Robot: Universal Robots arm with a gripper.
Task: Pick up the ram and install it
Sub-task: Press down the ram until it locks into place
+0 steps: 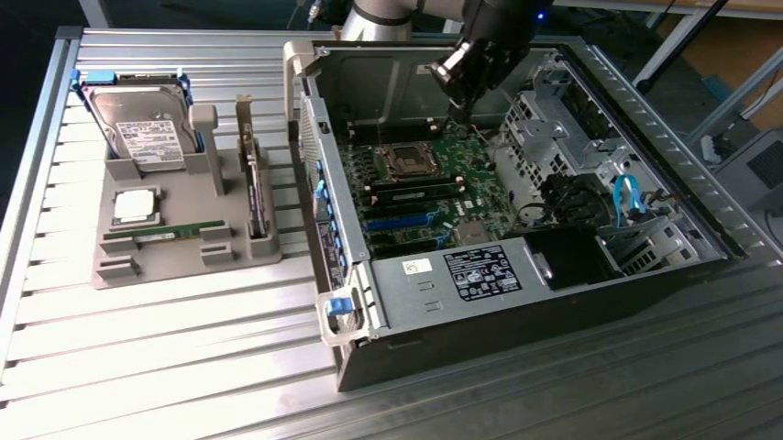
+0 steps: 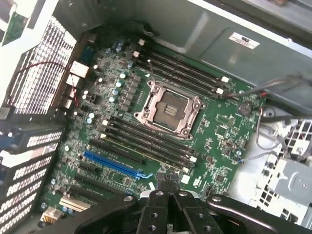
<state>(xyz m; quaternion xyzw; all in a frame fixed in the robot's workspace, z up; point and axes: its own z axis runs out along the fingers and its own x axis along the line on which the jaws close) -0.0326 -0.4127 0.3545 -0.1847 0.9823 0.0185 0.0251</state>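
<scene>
The ram [image 1: 165, 232], a thin green stick, lies flat in the front slot of the grey holder [image 1: 116, 266] on the exterior view's left, with nothing touching it. My gripper [image 1: 463, 101] hangs inside the open computer case [image 1: 514, 284], above the motherboard [image 1: 423, 197] and far from the holder. In the wrist view its black fingertips [image 2: 163, 187] are pressed together with nothing between them, over the board edge near the memory slots [image 2: 146, 144] and the open processor socket [image 2: 168, 111]. A pale green line runs along one slot; I cannot tell whether a stick sits there.
The holder also carries a hard drive [image 1: 145, 128], a square silver processor chip [image 1: 135, 206] and a dark expansion card [image 1: 255, 192] standing on edge. Drive cages and blue cables [image 1: 626, 197] fill the case's right side. The ribbed metal table [image 1: 183, 357] lies in front.
</scene>
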